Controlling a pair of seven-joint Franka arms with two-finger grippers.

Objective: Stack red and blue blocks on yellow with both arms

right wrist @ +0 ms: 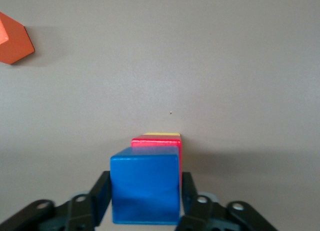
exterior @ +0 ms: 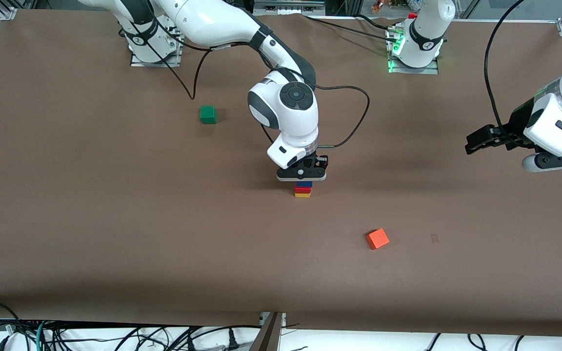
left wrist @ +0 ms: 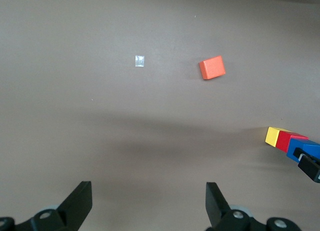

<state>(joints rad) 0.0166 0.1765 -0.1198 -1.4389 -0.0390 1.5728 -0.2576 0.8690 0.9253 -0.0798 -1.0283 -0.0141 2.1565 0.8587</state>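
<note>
Front view is showing the right gripper sitting right on top of a little tower near the middle of the table: yellow cube at the bottom on the table, red cube on it, and the blue cube on the red one. The right arm is reaching in from its base at the top of that view.

The right wrist view is giving the best look at the release. The black fingers are opening on both sides of the blue cube, so it's letting go of it, with the red cube and a sliver of the yellow cube peeking out underneath. The three are looking pretty well lined up.

The left gripper is hanging in the air over the left arm's end of the table, just waiting, well apart from the stack. In the left wrist view its fingers are spread wide with nothing between them.

An orange cube is lying nearer the front camera than the stack, toward the left arm's end. A green cube is lying farther from the camera, toward the right arm's end
</note>
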